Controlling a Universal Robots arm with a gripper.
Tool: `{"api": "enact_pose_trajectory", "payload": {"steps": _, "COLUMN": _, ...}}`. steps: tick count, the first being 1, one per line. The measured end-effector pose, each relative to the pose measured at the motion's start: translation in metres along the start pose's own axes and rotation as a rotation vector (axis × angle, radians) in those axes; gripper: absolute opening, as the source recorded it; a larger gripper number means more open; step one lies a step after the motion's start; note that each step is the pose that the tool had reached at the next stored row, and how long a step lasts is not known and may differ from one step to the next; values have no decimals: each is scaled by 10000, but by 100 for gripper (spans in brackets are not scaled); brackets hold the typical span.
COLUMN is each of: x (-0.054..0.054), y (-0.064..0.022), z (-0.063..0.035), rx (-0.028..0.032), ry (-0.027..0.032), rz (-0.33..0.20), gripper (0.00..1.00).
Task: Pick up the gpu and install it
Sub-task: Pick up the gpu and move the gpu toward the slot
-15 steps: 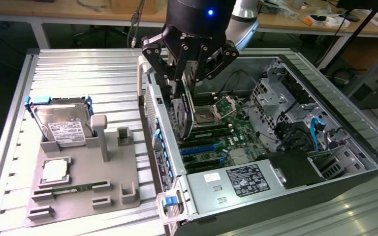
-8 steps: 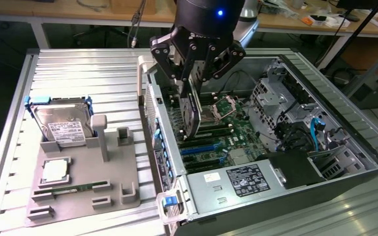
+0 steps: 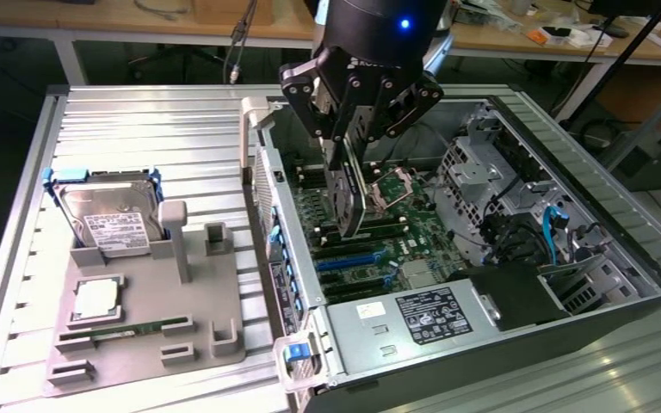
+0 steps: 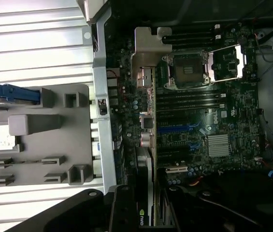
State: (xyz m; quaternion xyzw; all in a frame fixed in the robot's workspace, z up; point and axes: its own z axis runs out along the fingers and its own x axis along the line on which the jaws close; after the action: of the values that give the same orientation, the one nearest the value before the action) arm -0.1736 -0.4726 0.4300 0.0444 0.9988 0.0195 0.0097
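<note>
Above the motherboard (image 3: 423,225), the end effector (image 3: 351,138) clamps the gpu (image 3: 349,194) edge-down; any tilt could jam it beside the slot (image 3: 348,256).

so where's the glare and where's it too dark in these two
Wrist view: the ribbed table glares near white, while the case interior beside the gpu sinks into shadow. Exterior view: light is even, with a blue lamp glowing on the arm.

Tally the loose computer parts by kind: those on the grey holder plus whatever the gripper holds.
hard drive: 1, on the grey holder
processor chip: 1, on the holder
memory stick: 1, on the holder
gpu: 1, in the gripper, above the open case
Total: 4
</note>
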Motion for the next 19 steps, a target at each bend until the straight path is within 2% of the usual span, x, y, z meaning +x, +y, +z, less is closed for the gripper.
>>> {"api": "enact_pose_trajectory", "payload": {"steps": 19, "x": -74, "y": 7, "z": 2, "rx": 0, "ry": 0, "rz": 0, "gripper": 27}}
